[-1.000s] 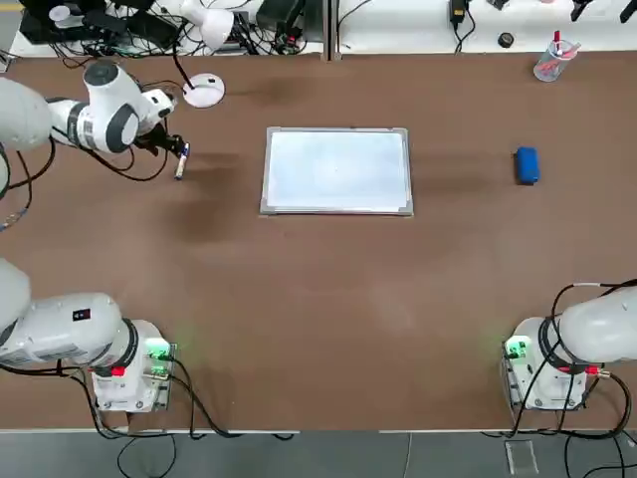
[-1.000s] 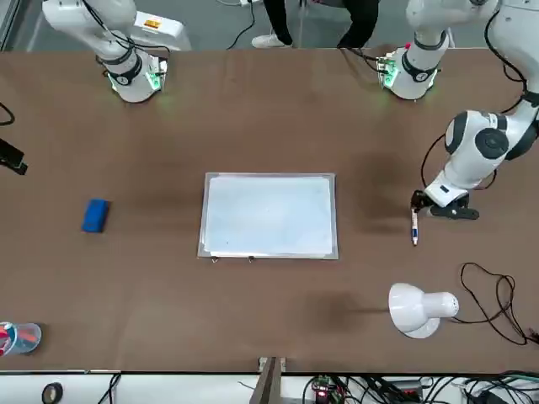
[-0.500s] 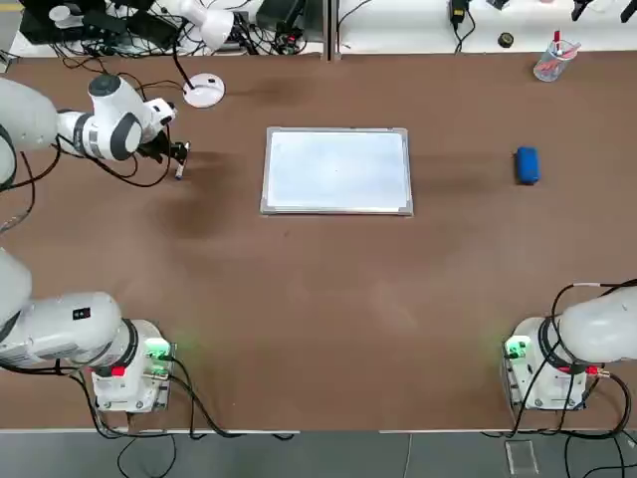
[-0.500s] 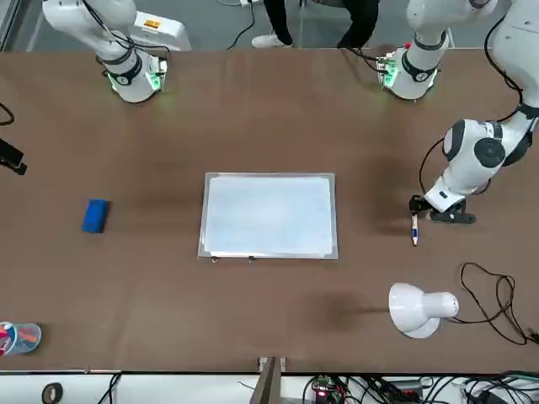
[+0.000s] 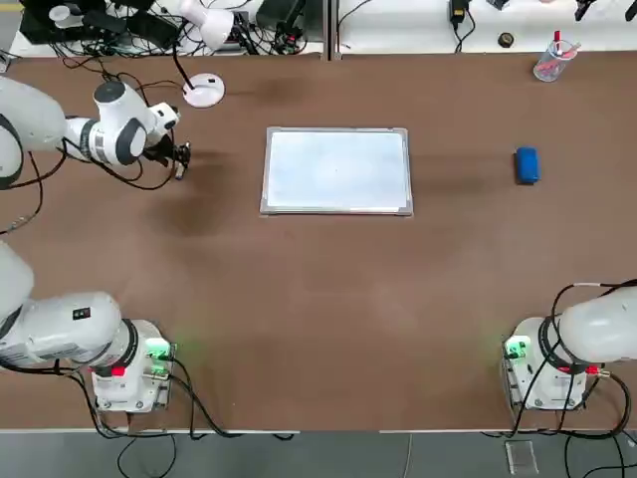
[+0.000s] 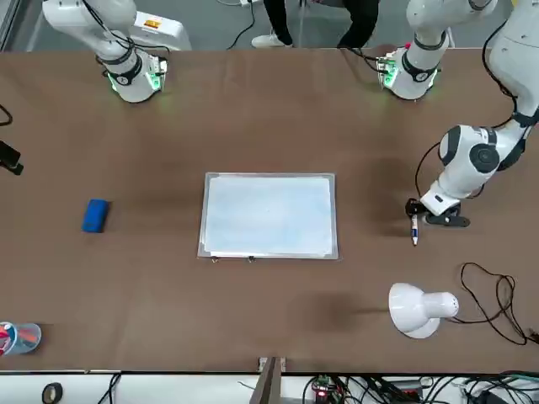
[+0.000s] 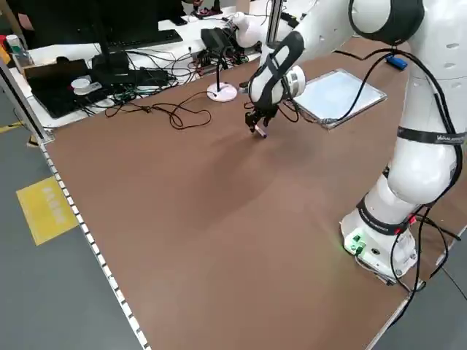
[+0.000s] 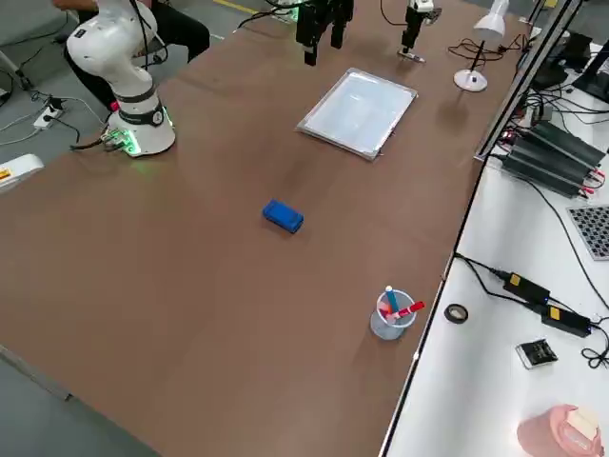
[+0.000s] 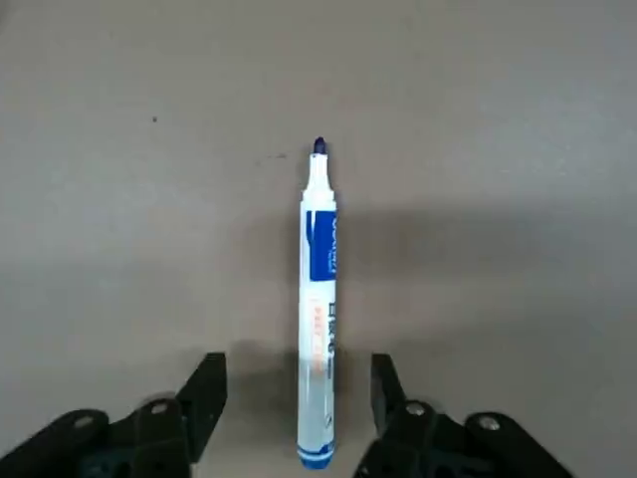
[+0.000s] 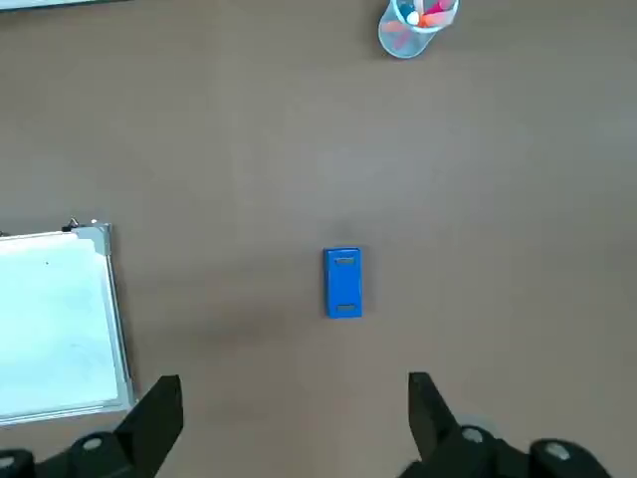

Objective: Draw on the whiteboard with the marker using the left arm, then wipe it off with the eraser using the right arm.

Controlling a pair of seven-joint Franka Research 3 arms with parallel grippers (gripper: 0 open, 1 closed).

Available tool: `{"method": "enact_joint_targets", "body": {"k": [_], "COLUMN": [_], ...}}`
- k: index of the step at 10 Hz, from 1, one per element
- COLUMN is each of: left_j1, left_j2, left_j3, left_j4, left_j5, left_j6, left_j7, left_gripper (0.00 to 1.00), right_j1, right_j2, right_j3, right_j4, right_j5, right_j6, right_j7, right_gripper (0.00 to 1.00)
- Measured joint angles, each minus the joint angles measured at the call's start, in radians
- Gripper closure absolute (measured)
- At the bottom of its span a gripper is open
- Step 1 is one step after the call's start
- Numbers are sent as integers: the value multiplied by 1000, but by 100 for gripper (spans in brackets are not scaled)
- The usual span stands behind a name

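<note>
Marker [image 9: 318, 319] lay flat on the brown worktop [image 5: 318, 299] at the far left, its uncapped tip pointing away from the left tool [image 9: 298, 393]. That tool [image 5: 180, 159] was low over the pen, its two fingers [image 9: 204, 388] parted and standing either side of the barrel's rear end with a gap on each side, so it was released and gripping nothing; whether the fingertips touched the worktop was hard to judge from the overhead view. Just beyond it stood a white desk lamp [image 5: 204, 92] with a round base. Toward the middle lay the whiteboard [image 5: 336, 170], flat in its thin silver frame and, as far as the views showed, unmarked. Well to the right of the board, apart from it, the blue eraser [image 5: 527, 165] rested alone on the worktop. Farther back at the right corner stood a clear cup of pens [image 5: 549, 60]. The right tool [image 10: 294, 418] hung high above the eraser area, its fingers spread wide and empty.
</note>
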Motion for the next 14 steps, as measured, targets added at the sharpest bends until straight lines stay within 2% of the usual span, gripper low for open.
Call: {"method": "enact_joint_targets", "body": {"k": [1, 3, 4, 6, 8, 10, 14], "left_j1": [0, 0, 0, 0, 0, 1, 1], "left_j2": [8, 18, 21, 28, 30, 30, 31], "left_j3": [0, 0, 0, 0, 1, 3, -1], "left_j4": [2, 7, 9, 12, 14, 17, 27], "left_j5": [0, 0, 0, 0, 0, 1, 1], "left_j6": [4, 6, 6, 6, 6, 6, -7], "left_j7": [0, 0, 0, 0, 0, 0, -20], "left_gripper": [35, 44, 44, 60, 64, 81, 83], "right_j1": [0, 0, 0, 0, 1, 4, 8], "right_j2": [0, 0, 0, 0, 0, 0, 1], "right_j3": [0, 1, 1, 1, 2, 3, 4], "right_j4": [0, 0, 0, 0, 0, 0, 0], "right_j5": [0, 0, 0, 0, 0, 0, 0], "right_j6": [0, 0, 0, 0, 0, 0, 0], "right_j7": [0, 0, 0, 0, 0, 0, 0], "right_gripper": [0, 0, 0, 0, 0, 0, 0]}}
